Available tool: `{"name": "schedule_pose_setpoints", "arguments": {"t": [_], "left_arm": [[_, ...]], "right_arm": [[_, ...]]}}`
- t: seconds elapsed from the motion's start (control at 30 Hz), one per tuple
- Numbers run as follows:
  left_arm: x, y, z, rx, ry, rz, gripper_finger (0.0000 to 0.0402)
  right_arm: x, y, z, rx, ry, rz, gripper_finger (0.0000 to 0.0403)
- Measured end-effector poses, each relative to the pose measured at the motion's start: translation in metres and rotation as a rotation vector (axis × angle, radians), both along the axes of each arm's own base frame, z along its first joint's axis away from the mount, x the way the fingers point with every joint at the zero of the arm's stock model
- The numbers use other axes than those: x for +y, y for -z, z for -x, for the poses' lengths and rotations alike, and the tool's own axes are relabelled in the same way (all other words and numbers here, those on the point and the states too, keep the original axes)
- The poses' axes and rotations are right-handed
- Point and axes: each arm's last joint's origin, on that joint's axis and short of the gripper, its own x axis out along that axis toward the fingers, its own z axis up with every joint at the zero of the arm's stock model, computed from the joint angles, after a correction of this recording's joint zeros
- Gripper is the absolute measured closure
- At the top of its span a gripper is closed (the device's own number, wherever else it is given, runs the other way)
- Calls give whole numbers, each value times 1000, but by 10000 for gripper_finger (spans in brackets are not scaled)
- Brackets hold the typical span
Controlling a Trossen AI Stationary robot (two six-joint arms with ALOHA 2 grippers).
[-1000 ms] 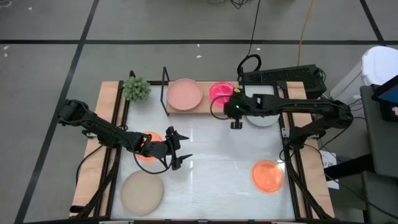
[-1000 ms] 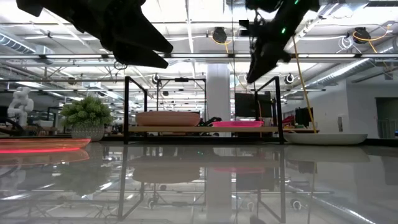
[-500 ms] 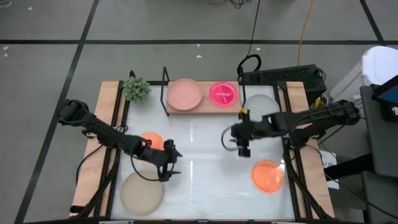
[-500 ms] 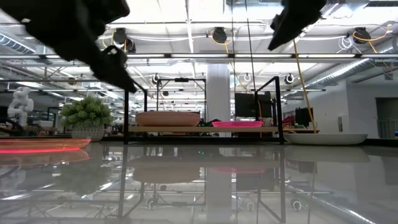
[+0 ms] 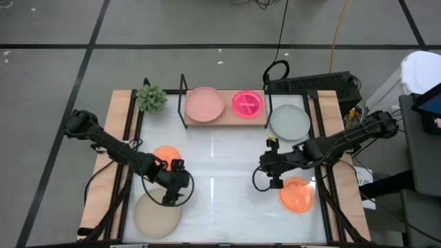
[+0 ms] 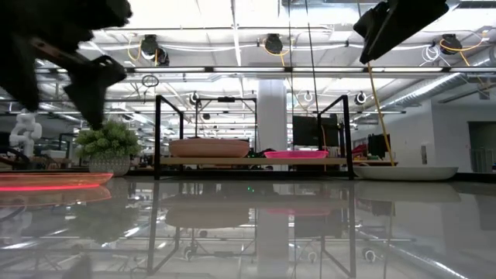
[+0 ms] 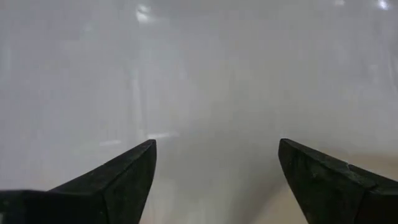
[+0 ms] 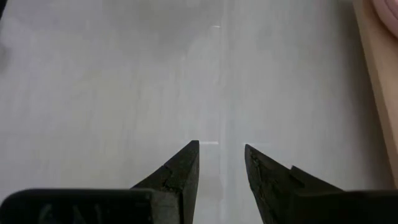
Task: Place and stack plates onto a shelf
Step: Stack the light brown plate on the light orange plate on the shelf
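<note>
left end effector (image 7: 214, 180) wide (empty), right end effector (image 8: 221, 165) narrow

Two dark, near-black jointed arms of slim links and bulkier joint housings, black cable looping beside each wrist, a small yellowish mark atop the right gripper (image 5: 276, 184), left gripper (image 5: 170, 200) equally dark, fingers (image 8: 179, 175) matte black wedges tapering to points
</note>
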Motion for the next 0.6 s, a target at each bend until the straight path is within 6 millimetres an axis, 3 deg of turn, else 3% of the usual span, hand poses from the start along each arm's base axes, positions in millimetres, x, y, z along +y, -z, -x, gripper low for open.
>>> {"name": "schedule_pose_setpoints", "arguments": {"t": [0.3,0.6], "left_arm": [[-19,3,26,139,181,-61,100],[-23,12,35,173,202,-107,134]], "right_arm": [[11,0,4,-2,-10,-28,289],[14,-4,-1,-67,-49,-23,289]]}}
